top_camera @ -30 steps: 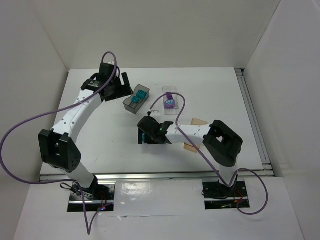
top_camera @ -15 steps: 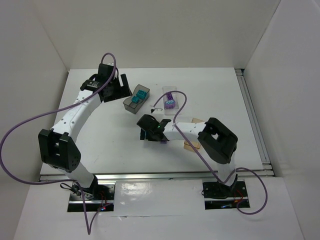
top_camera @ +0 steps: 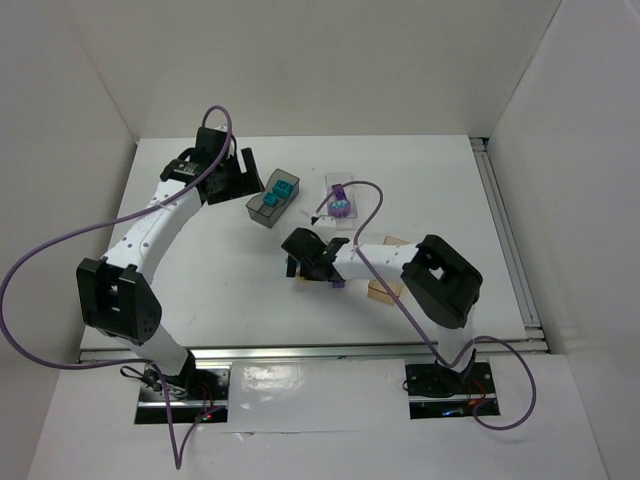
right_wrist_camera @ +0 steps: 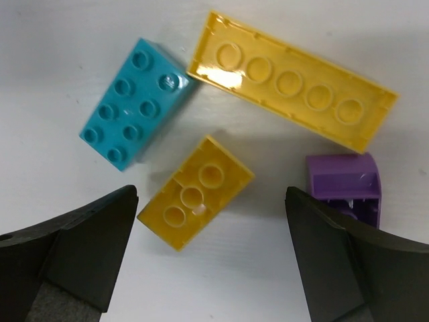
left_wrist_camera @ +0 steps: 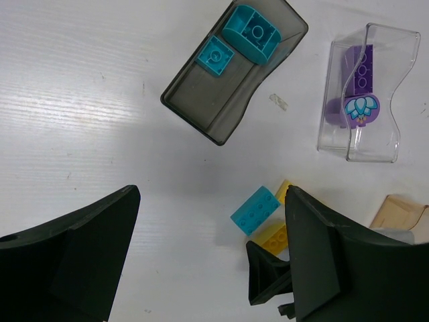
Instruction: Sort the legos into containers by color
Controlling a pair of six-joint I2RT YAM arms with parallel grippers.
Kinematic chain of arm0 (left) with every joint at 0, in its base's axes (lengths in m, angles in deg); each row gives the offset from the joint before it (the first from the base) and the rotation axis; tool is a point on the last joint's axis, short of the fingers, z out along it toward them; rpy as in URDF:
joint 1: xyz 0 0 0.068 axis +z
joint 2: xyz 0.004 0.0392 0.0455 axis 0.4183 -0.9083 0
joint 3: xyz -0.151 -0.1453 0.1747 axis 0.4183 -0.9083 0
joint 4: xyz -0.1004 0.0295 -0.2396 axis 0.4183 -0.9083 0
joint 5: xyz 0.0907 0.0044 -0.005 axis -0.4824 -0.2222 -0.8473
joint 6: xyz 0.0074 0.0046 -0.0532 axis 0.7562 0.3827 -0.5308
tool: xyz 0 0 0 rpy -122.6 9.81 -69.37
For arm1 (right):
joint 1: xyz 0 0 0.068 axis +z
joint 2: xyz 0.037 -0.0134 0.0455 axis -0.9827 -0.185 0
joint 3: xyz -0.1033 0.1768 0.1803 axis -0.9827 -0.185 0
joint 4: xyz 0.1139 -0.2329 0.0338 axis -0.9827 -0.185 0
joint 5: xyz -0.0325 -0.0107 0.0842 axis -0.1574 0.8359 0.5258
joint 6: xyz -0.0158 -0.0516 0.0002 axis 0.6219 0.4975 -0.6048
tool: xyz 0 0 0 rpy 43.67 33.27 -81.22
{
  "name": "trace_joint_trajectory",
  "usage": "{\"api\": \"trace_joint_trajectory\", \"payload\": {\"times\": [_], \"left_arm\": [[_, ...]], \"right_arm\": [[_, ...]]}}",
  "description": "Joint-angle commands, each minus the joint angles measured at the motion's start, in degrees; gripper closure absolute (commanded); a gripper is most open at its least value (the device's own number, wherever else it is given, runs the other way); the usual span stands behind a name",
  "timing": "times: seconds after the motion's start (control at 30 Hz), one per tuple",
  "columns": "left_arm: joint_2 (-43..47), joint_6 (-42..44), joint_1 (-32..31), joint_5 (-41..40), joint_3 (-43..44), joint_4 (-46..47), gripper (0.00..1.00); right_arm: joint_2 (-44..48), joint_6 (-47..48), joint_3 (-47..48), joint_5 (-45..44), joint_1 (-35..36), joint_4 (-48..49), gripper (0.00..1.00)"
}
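My right gripper (right_wrist_camera: 211, 221) hangs open just over the loose legos. A small yellow brick (right_wrist_camera: 196, 191) lies studs-down between its fingers, untouched. Around it lie a teal brick (right_wrist_camera: 134, 100), a long yellow brick (right_wrist_camera: 291, 80) and a purple brick (right_wrist_camera: 345, 184). In the top view the right gripper (top_camera: 310, 262) hides most of them; the purple brick (top_camera: 337, 283) shows. The dark grey tray (left_wrist_camera: 221, 100) holds two teal pieces (left_wrist_camera: 249, 30). The clear tray (left_wrist_camera: 395, 100) holds a purple brick (left_wrist_camera: 358, 64) and a flowered round piece (left_wrist_camera: 360, 107). My left gripper (left_wrist_camera: 211, 201) is open and empty, high at the back left.
The tan tray (top_camera: 385, 290) lies mostly under my right forearm, near the table's front right. The dark grey tray (top_camera: 273, 197) and clear tray (top_camera: 340, 200) sit side by side behind the right gripper. White walls close in the table on three sides.
My right gripper's jaws have spread wider and its wrist has shifted slightly right over the loose bricks. The left arm has not moved.
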Motion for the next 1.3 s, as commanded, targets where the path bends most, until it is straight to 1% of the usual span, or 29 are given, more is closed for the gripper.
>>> {"api": "trace_joint_trajectory", "payload": {"times": [0.0,0.17,0.37,0.4,0.5,0.63,0.7,0.77,0.8,0.9,0.93,1.0,1.03,1.1,1.13,1.23,1.27], "left_arm": [[0.9,1.3,0.4,0.6,-0.6,1.2,0.07],[0.9,1.3,0.4,0.6,-0.6,1.2,0.07],[0.9,1.3,0.4,0.6,-0.6,1.2,0.07],[0.9,1.3,0.4,0.6,-1.1,1.2,0.07],[0.9,1.3,0.4,0.6,-1.1,1.2,0.07],[0.9,1.3,0.4,0.6,-1.1,1.2,0.07],[0.9,1.3,0.4,0.6,-1.6,1.2,0.07],[0.9,1.3,0.4,0.6,-1.6,1.2,0.09],[0.9,1.3,0.4,0.6,-1.6,1.2,0.09],[0.9,1.3,0.4,0.6,-1.6,1.2,0.09],[0.9,1.3,0.4,0.6,-1.6,1.2,0.09],[0.9,1.3,0.4,0.6,-1.6,1.2,0.09],[0.9,1.3,0.4,0.6,-1.6,1.2,0.09],[0.9,1.3,0.4,0.6,-1.6,1.2,0.09],[0.9,1.3,0.4,0.6,-1.6,1.2,0.09],[0.9,1.3,-1.0,0.6,-2.2,1.2,0.09],[0.9,1.3,-1.7,0.6,-2.2,1.2,0.09]], "right_arm": [[5.2,0.7,-2.6,0.1,0.3,2.4,0.01],[5.2,1.3,-2.7,0.6,0.9,1.7,0.01],[1.2,1.9,0.5,0.1,1.4,0.4,0.16],[-0.5,1.9,2.0,0.1,1.4,0.4,0.20],[-3.8,1.9,5.2,-1.3,1.4,-1.9,0.28],[-5.8,1.9,7.3,-3.0,2.0,-4.1,0.29],[-5.8,1.9,8.1,-3.9,2.0,-5.5,0.34],[-4.7,1.3,8.1,-5.5,2.5,-6.1,0.43],[-4.0,1.3,8.1,-5.5,2.5,-6.1,0.54],[1.6,0.7,6.7,-8.5,3.0,-8.1,0.72],[3.2,0.7,6.1,-8.5,3.0,-8.1,0.74],[6.3,0.7,5.0,-8.5,3.0,-8.6,0.76],[9.6,0.7,3.7,-9.1,3.0,-8.6,0.77],[13.0,-0.1,2.3,-11.1,3.0,-11.2,0.77],[16.2,-1.0,0.9,-13.2,3.0,-12.3,0.77],[21.0,-5.8,-1.4,-17.3,3.0,-19.4,0.77],[24.2,-8.4,-3.9,-19.7,1.8,-21.0,0.76]]}}
